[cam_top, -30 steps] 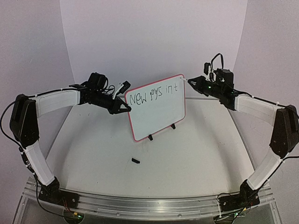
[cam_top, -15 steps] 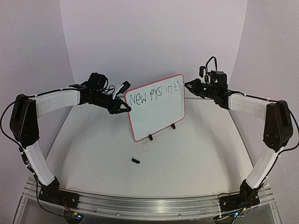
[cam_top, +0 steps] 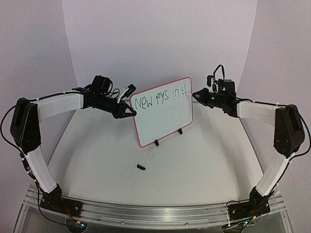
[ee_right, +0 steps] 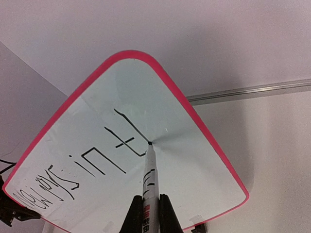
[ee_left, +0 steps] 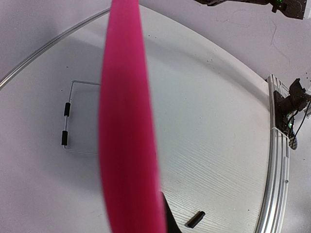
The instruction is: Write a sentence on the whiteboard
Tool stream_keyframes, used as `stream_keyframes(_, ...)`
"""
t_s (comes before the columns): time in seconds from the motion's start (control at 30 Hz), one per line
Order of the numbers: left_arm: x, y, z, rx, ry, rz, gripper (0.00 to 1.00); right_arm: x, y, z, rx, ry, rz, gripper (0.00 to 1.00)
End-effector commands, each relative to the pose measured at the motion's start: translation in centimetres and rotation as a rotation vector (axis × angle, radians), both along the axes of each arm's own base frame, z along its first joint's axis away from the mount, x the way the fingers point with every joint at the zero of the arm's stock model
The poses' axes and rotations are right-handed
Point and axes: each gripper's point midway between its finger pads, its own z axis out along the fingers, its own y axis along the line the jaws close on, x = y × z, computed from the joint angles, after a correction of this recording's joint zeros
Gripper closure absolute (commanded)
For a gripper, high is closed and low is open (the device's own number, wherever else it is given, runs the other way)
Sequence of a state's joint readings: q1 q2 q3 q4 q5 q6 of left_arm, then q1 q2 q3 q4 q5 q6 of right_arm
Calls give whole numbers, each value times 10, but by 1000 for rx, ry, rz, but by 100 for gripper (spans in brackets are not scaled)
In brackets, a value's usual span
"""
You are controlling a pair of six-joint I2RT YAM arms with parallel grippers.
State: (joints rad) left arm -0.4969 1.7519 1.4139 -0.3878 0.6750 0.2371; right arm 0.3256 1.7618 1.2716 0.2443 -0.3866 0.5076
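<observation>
The whiteboard point(cam_top: 165, 121), white with a red-pink frame, stands tilted on black feet at the table's middle. The sentence point(cam_top: 160, 98) is one row of black letters along its top. My left gripper point(cam_top: 132, 112) is shut on the board's left edge. In the left wrist view that edge is a blurred pink band point(ee_left: 126, 121) beside one dark finger point(ee_left: 170, 219). My right gripper point(cam_top: 198, 95) is shut on a black-and-white marker point(ee_right: 149, 179). The marker's tip touches the board point(ee_right: 204, 179) at the end of a fresh stroke after the lettering point(ee_right: 97, 160).
A small black pen cap point(cam_top: 141, 167) lies on the table in front of the board and also shows in the left wrist view point(ee_left: 195, 219). An aluminium rail point(cam_top: 155, 211) runs along the near edge. A wire stand point(ee_left: 68, 121) sits behind the board.
My right gripper has moved left onto the board with the marker. A new stroke has appeared after the last letter. The left arm and the board have not moved.
</observation>
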Motion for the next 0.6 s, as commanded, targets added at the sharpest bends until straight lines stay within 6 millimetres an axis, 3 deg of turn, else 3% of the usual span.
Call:
stream_keyframes(0.0, -25, -5, -31, 70, 116, -55, 100, -3, -1, -7, -2, 5, 5, 100)
stream_keyframes(0.17, -25, -5, -30, 68, 115, -55, 100, -6, -2, -6, -3, 2, 3, 100)
stream_keyframes(0.43, -25, -4, -28, 68, 112, -55, 100, -14, -3, 33, 31, -64, 11, 100)
stream_keyframes(0.57, -25, -4, -28, 67, 111, -56, 100, -12, -2, 41, 36, -82, 15, 100)
